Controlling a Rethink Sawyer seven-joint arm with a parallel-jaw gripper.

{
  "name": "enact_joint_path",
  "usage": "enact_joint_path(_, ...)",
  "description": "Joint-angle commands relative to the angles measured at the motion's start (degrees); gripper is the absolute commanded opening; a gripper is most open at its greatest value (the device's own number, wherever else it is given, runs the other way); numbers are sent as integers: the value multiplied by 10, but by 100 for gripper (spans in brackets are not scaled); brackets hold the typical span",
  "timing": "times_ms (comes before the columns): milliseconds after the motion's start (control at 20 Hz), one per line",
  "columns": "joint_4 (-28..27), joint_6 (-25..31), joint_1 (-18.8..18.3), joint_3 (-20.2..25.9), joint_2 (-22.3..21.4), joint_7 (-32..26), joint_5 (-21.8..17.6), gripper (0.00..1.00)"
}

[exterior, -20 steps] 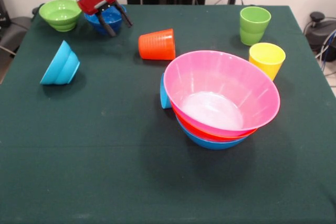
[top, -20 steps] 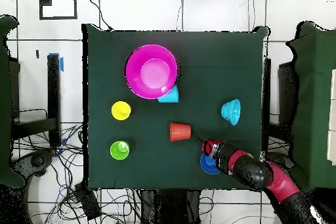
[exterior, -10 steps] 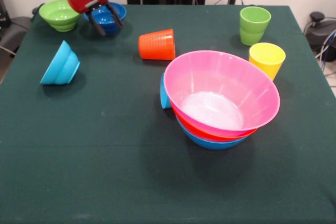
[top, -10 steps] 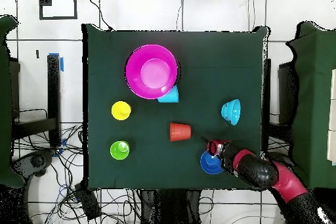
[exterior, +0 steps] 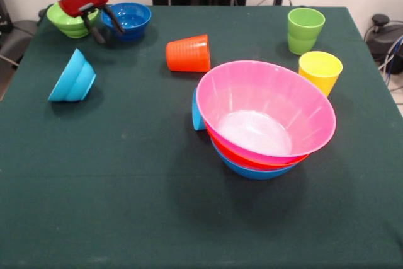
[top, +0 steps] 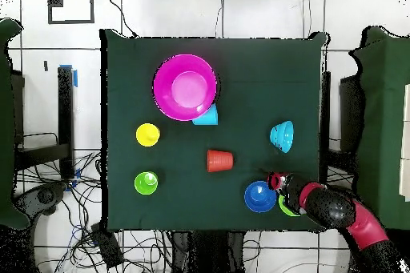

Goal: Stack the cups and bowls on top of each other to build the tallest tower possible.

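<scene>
My gripper [exterior: 106,28] is open and empty. It hangs low at the table's far left, between the small green bowl [exterior: 63,20] and the small dark blue bowl [exterior: 130,17], and its body hides part of the green bowl. In the overhead view the gripper [top: 271,175] is beside the dark blue bowl [top: 259,196]. The light blue bowl [exterior: 72,79] lies on its side. The orange cup [exterior: 189,53] lies on its side. The green cup [exterior: 305,29] and the yellow cup [exterior: 320,70] stand upright. The tower has the pink bowl [exterior: 267,111] on top, with orange and blue bowls under it. The light blue cup [exterior: 197,113] shows only partly behind the tower.
The table has a dark green cloth [exterior: 126,187]. Cables and stands lie beyond the table's edges in the overhead view [top: 48,198].
My gripper has moved left in the front view, from over the dark blue bowl to the gap beside the green bowl. It stays open and empty. Nothing else has moved.
</scene>
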Motion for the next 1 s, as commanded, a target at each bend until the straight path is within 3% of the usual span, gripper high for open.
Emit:
enact_joint_path(50,-77,66,13,-10,35,-183,-46,100)
enact_joint_path(350,-86,74,5,-1,37,-199,-48,100)
enact_joint_path(1000,-141,84,-41,38,126,-327,-51,100)
